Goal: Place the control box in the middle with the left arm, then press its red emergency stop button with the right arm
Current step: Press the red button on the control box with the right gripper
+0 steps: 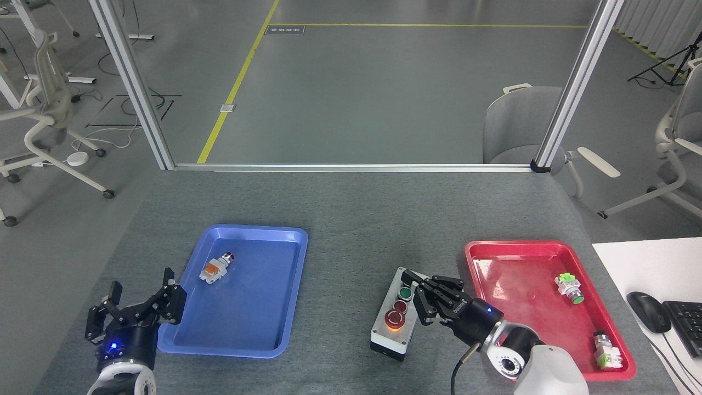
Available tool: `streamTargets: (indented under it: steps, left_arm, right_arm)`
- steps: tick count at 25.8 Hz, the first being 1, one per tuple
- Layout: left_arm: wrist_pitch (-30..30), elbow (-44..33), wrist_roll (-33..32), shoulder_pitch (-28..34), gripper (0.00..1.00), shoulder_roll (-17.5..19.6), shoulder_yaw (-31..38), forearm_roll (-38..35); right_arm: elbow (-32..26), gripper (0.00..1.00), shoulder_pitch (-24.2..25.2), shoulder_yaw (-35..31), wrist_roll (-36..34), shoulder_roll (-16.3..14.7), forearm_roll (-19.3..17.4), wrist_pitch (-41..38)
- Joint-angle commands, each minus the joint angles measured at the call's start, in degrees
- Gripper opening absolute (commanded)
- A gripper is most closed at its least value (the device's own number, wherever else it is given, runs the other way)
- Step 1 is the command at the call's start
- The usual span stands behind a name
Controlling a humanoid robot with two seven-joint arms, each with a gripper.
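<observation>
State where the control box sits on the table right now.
In the head view, the control box stands on the grey table between the blue tray and the red tray, with the right gripper over its right edge.

Grey counter [340, 219] carrying: blue tray [241, 323] holding a white-and-orange push-button part [216, 268]; red tray [526, 263] holding a green-capped button part [569, 288] and another green-and-white part [604, 350] nearer its front corner; beyond, grey chair [515, 123]; at right, black mouse [648, 311] and keyboard [686, 325].
</observation>
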Motion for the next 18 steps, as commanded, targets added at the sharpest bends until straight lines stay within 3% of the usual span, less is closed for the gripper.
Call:
streamTargets:
  steps: [1, 6, 18]
  left_arm:
    - [0.08, 0.45, -0.01, -0.04, 0.99, -0.09, -0.26, 0.1]
    - [0.08, 0.37, -0.1, 0.23, 0.99, -0.97, -0.26, -0.17]
    - [0.08, 0.28, -0.8, -0.04, 0.99, -0.79, -0.35, -0.26]
  right_arm:
    - [1.11, 0.0, -0.29, 2.95, 0.55, 0.94, 0.25, -0.06]
    - [1.19, 0.0, 0.67, 2.95, 3.8, 0.15, 0.16, -0.06]
    - [2.42, 0.0, 1.64, 3.21, 4.33, 0.15, 0.43, -0.06]
